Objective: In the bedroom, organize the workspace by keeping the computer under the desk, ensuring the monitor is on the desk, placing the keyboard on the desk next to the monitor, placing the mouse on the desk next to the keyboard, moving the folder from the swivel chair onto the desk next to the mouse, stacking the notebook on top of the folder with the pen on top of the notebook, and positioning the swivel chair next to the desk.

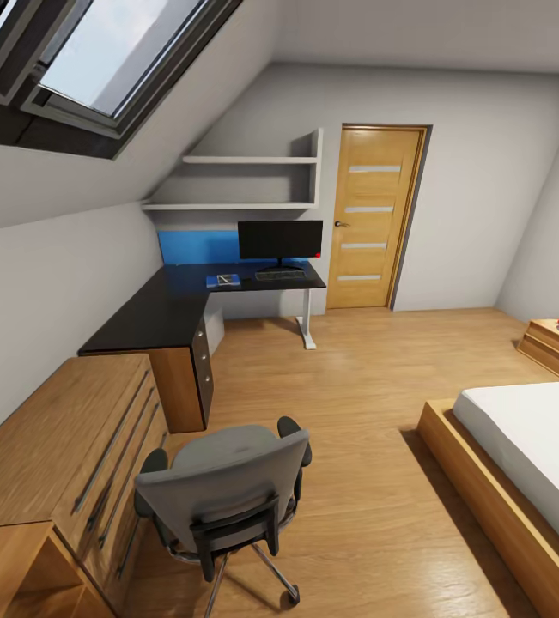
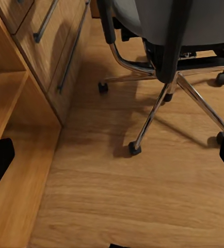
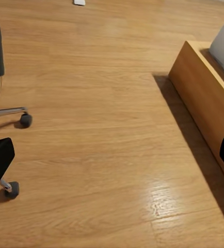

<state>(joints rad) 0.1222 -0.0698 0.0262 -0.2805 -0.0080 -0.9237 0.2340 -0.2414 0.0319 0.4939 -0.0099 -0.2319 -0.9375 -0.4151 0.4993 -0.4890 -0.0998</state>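
Note:
The swivel chair stands on the floor close in front of me, its tall grey back toward me, well short of the desk. The black L-shaped desk fills the far left corner. On it stand the monitor and, in front of that, the keyboard. The blue folder lies left of the keyboard with a small light thing on it that I cannot make out. A light grey box, the computer, sits under the desk. My left gripper hangs open over the floor by the chair's chrome base. My right gripper is open above bare floor.
A light wooden chest of drawers runs along the left wall beside the chair. A bed in a wooden frame takes the right side. A wooden door is right of the desk, a low cabinet at far right. Open floor lies between.

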